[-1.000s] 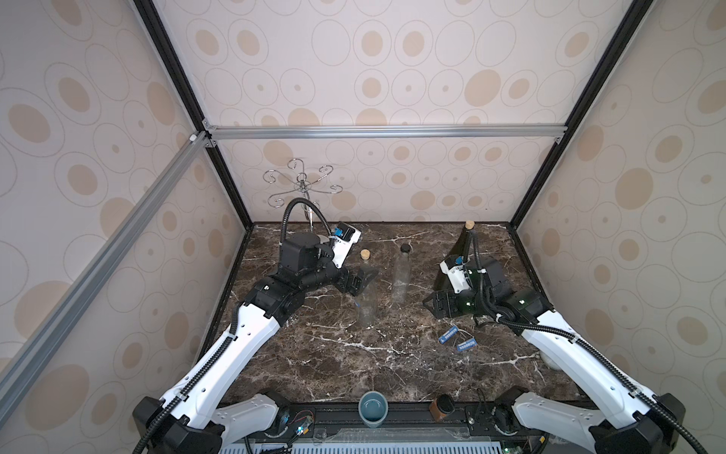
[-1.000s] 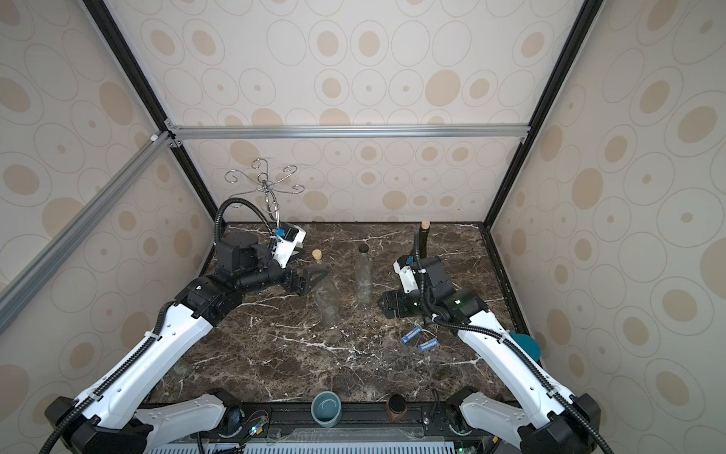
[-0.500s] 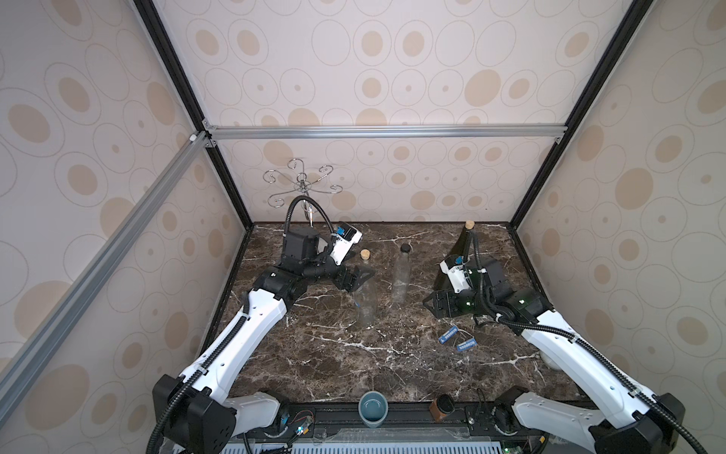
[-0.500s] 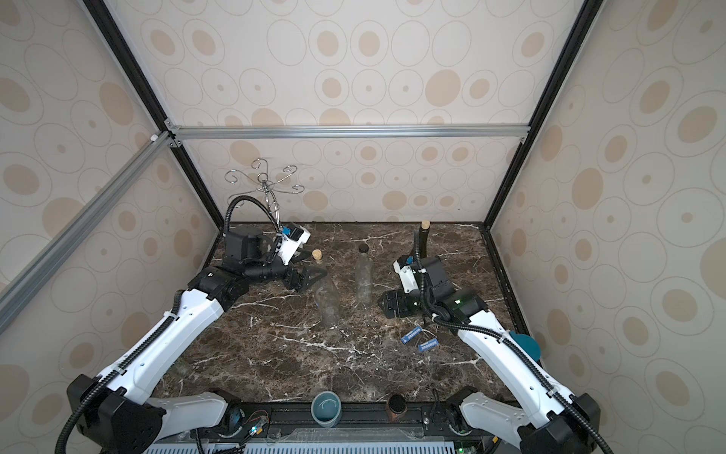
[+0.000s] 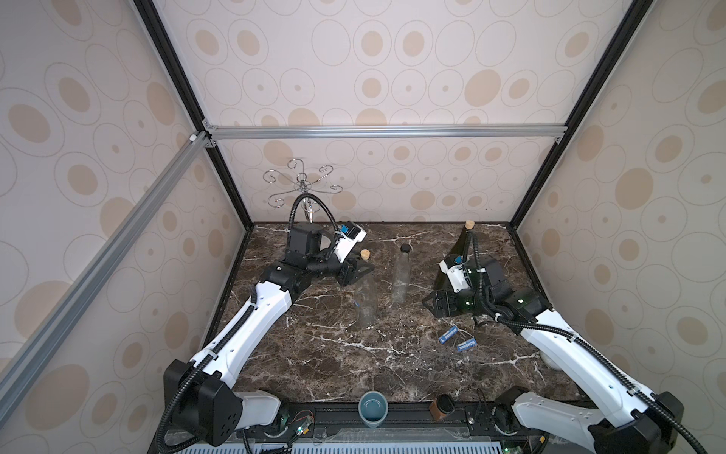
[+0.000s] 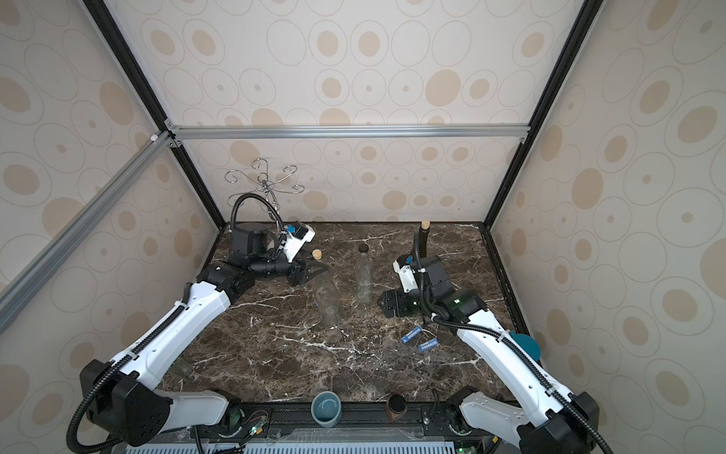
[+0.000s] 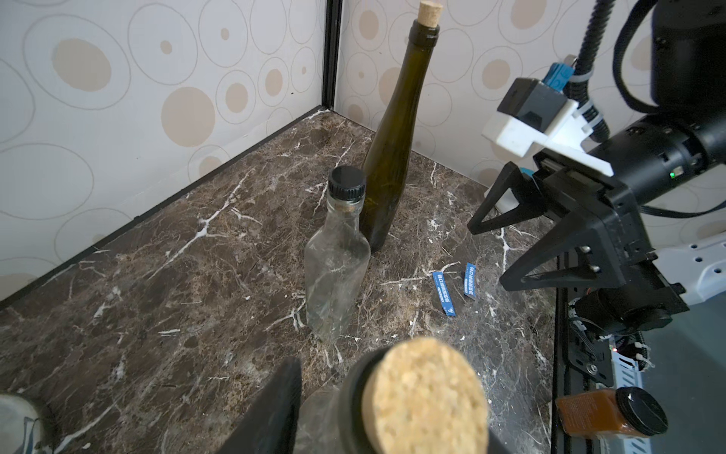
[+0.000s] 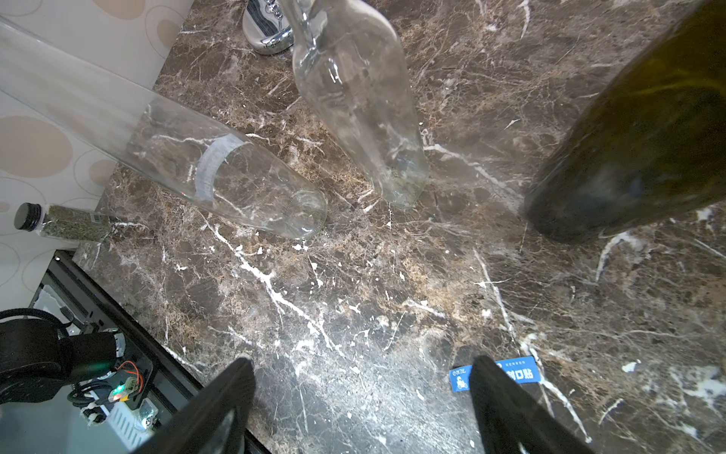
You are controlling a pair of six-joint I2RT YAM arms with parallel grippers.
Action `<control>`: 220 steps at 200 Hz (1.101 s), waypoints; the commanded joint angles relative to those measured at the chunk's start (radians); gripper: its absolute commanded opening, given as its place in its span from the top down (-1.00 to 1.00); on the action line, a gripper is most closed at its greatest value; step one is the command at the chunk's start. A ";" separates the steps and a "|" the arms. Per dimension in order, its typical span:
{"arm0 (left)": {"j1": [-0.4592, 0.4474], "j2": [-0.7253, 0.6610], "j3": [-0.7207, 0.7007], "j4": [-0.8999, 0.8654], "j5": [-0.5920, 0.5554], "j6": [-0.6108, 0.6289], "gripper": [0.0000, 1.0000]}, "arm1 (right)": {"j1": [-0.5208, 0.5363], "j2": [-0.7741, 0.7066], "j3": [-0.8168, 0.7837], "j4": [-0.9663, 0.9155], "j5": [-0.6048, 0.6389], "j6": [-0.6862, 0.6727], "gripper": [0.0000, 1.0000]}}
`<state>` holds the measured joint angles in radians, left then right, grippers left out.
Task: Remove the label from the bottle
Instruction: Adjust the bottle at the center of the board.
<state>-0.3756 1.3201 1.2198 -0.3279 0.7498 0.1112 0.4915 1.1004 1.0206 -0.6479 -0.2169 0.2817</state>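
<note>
Straddling bottle point(image 5: 365, 304), left end effector point(image 5: 359, 272), grip unclear

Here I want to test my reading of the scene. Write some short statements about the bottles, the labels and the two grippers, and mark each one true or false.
1. Two blue labels lie on the table. True.
2. The green bottle is closed with a black screw cap. False: a cork closes it.
3. The right gripper is open and holds nothing. True.
4. The black-capped clear bottle lies on its side. False: it stands upright.
5. The left gripper is at the neck of the corked clear bottle. True.
</note>
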 commanded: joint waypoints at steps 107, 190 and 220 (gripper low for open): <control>0.008 -0.038 0.054 0.076 -0.084 -0.047 0.70 | -0.007 0.012 -0.009 0.206 -0.285 -0.030 -0.77; -0.020 -0.078 0.135 0.038 -0.385 -0.236 0.85 | 0.038 0.066 0.019 0.269 -0.323 -0.002 -0.76; -0.069 -0.117 0.114 0.033 -0.571 -0.299 0.90 | 0.072 0.101 0.043 0.306 -0.325 0.003 -0.75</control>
<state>-0.4061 1.2713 1.2819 -0.3382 0.3614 -0.1040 0.5343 1.1778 1.0233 -0.3977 -0.5228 0.2806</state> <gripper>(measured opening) 0.306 0.876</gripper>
